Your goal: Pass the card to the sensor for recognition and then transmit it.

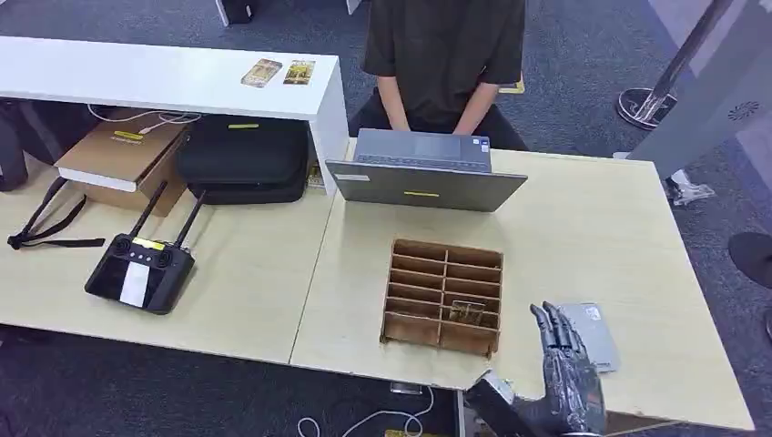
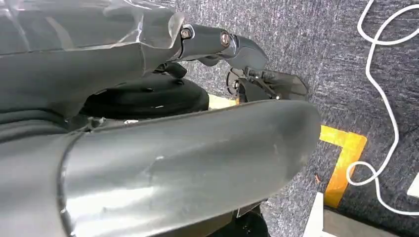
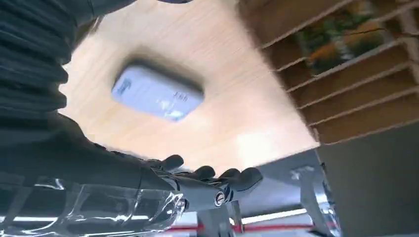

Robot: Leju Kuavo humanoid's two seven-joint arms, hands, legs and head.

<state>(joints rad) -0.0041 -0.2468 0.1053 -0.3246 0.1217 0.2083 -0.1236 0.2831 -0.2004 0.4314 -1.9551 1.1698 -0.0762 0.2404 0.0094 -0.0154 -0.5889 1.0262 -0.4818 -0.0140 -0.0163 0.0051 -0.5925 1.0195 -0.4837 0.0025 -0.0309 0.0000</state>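
Observation:
A wooden slotted box (image 1: 443, 295) stands on the light table, and a card (image 1: 467, 312) with a greenish picture lies in one of its lower right slots. The right wrist view also shows this card (image 3: 341, 37) inside the box (image 3: 356, 94). Right of the box lies a flat grey sensor (image 1: 592, 335), seen from above as a rounded grey block (image 3: 157, 94). My right hand (image 1: 563, 373) hovers at the table's near edge beside the sensor, fingers (image 3: 212, 175) stretched out and holding nothing. My left hand (image 2: 173, 158) hangs over the carpet, empty.
A person (image 1: 444, 55) sits behind an open laptop (image 1: 426, 173) at the far side. Two more cards (image 1: 278, 72) lie on a white shelf (image 1: 182, 86) at the back left. A black remote controller (image 1: 139, 271), a cardboard box and a black bag occupy the left table.

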